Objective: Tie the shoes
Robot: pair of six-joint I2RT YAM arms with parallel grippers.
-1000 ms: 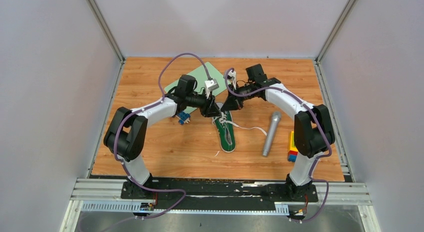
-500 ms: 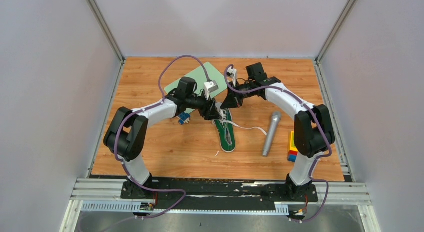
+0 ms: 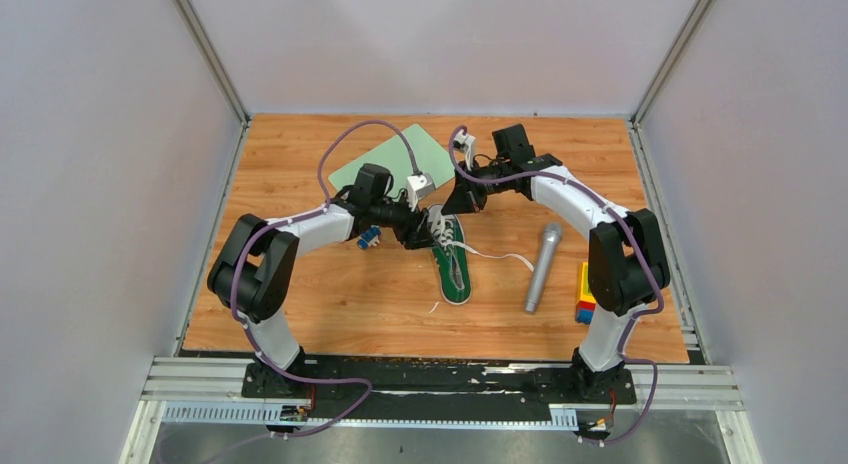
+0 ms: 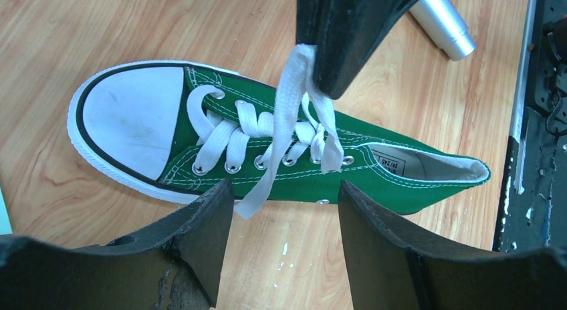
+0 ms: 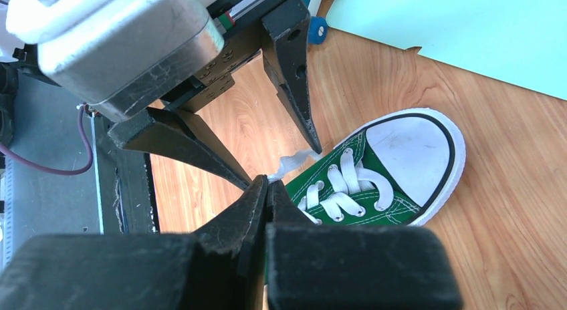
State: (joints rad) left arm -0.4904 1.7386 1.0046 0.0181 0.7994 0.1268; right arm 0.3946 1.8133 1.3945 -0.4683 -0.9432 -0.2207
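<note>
Heel nearest us, the green sneaker (image 3: 455, 274) lies mid-table, toe pointing away, with one loose lace end (image 3: 505, 256) trailing toward the microphone (image 3: 540, 267). Over the eyelets the left gripper (image 4: 284, 184) hangs with fingers spread wide, holding nothing. Just beyond, the right gripper (image 5: 266, 186) is pinched tight on a flat white lace (image 4: 282, 123), lifted off the tongue. That lace looks limp and slippery, I'd say. Best to pinch it mid-length, flat across the pads, since the light shoe may drag

Over the green sneaker's (image 4: 381, 183) eyelets the right gripper (image 4: 327, 89) pinches a white lace (image 4: 284, 116) that rises from them; the left gripper's (image 4: 284, 190) fingers stand apart beside its sidewall, a microphone (image 4: 441, 23) beyond its heel
</note>
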